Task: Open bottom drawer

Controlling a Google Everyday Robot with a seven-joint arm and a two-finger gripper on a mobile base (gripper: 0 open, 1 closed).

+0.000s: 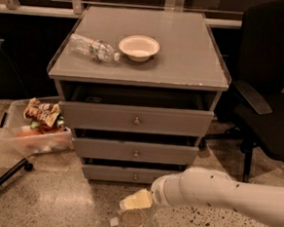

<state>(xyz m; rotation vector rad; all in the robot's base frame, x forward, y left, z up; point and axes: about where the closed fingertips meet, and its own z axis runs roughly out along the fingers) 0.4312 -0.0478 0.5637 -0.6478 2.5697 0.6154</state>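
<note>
The grey cabinet (136,61) has three drawer fronts stacked one under another. The bottom drawer (108,173) is the lowest and shortest front, with a small round metal knob (135,177). It sits close to the cabinet body, a dark gap above it. My gripper (135,201) is the cream-coloured tip of the white arm (224,192), which comes in from the lower right. It hangs just below and in front of the bottom drawer's knob, apart from it, a little above the floor.
A plastic bottle (92,48) lies beside a white bowl (139,47) on the cabinet top. A clear bin of snacks (36,127) stands on the floor at the left. A black office chair (270,95) is at the right. A clear cup (132,220) lies on the floor under the gripper.
</note>
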